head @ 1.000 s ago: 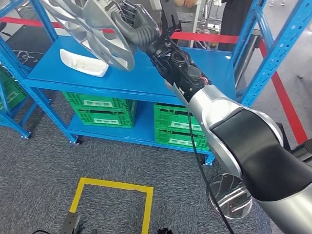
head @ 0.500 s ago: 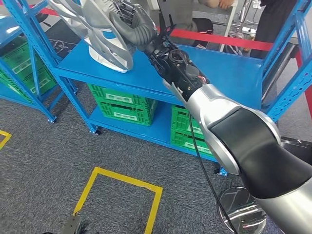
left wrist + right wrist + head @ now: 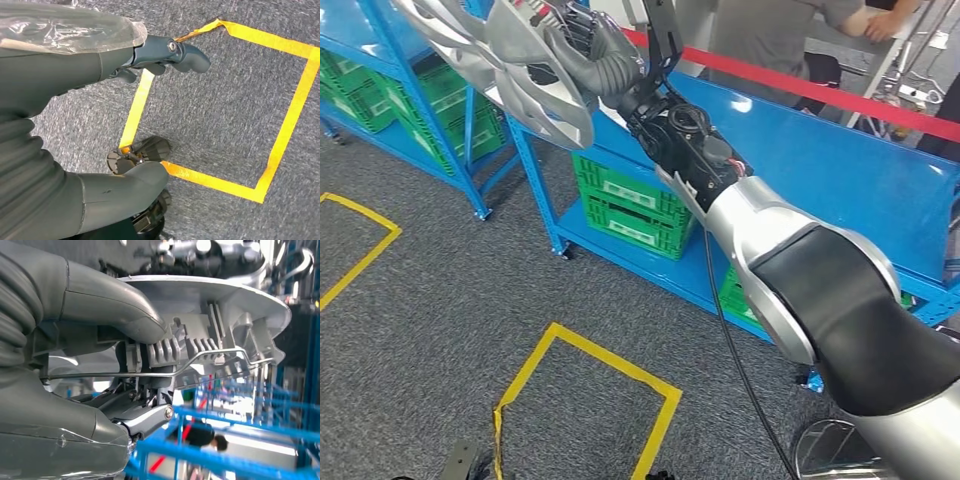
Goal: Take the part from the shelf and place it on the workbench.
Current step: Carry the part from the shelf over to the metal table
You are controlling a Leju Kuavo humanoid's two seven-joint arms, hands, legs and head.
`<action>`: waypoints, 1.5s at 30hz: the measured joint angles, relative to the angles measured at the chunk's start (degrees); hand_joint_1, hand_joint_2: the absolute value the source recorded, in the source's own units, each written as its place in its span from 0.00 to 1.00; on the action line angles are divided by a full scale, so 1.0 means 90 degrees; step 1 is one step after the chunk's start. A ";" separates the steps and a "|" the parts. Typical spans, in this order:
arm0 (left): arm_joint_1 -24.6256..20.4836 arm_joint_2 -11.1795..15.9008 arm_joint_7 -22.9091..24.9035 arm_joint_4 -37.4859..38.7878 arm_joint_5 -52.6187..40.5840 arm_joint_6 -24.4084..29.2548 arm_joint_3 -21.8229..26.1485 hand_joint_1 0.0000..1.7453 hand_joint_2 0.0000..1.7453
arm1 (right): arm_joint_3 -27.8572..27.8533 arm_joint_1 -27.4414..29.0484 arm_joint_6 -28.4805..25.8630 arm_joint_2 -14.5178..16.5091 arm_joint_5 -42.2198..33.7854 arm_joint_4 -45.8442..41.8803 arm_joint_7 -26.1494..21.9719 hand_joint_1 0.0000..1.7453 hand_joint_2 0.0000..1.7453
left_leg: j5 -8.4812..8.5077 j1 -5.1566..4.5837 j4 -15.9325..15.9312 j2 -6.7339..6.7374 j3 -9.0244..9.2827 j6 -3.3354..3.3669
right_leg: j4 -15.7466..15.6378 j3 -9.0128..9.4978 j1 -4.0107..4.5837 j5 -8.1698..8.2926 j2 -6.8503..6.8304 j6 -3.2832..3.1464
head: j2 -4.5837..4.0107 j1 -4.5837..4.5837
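The part [image 3: 539, 90] is a silver moulded piece with ribs and a wire clip, and it hangs in the air at the upper left of the head view. My right hand [image 3: 603, 55] grips it from the side, thumb across one face and fingers behind. Up close in the right wrist view, the thumb of my right hand [image 3: 94, 305] presses on the part [image 3: 211, 300]. The blue shelf [image 3: 810, 150] lies beyond and below the held part. My left hand [image 3: 68, 90] hangs over the carpet, fingers apart and holding nothing.
Green crates [image 3: 637, 205] sit on the shelf's lower level. A second blue rack [image 3: 365, 50] stands at the far left. Yellow tape [image 3: 584, 400] marks a square on the grey carpet. A person [image 3: 765, 30] stands behind a red tape line [image 3: 848, 95]. A round metal stool [image 3: 833, 450] is at my lower right.
The whole view has swung left: the shelf and crates slid to the right of the picture and a second rack came in. The part stays in my right hand.
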 joint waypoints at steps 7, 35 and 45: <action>-0.0007 -0.0020 0.0000 0.0000 -0.0003 -0.0006 0.0000 0.00 1.00 | 0.0004 0.0044 -0.0008 -0.0017 0.0000 -0.0001 -0.0002 1.00 1.00 | -0.0088 0.0028 0.0213 -0.0651 -0.0071 -0.0126 | -0.1469 0.0519 -0.0055 0.0959 0.0572 -0.0043 | 0.0000 0.0031; -0.0060 0.0012 -0.0001 0.0000 -0.0030 0.0039 0.0000 0.00 1.00 | 0.0015 0.0052 0.0027 -0.0023 0.0000 -0.0025 -0.0028 1.00 1.00 | -0.0100 -0.0011 0.0090 -0.0415 0.0083 -0.0023 | -0.0690 0.0121 -0.0053 0.0750 0.0225 0.0039 | 0.0000 -0.0020; -0.0018 0.0018 -0.0001 -0.0002 -0.0038 0.0040 0.0000 0.00 1.00 | 0.0023 0.0049 0.0047 -0.0029 0.0001 -0.0036 0.0001 1.00 1.00 | -0.0670 0.0040 0.1566 0.0063 -0.0791 -0.0328 | -0.1589 0.0640 -0.0034 0.0937 0.0044 -0.0155 | 0.0000 -0.0174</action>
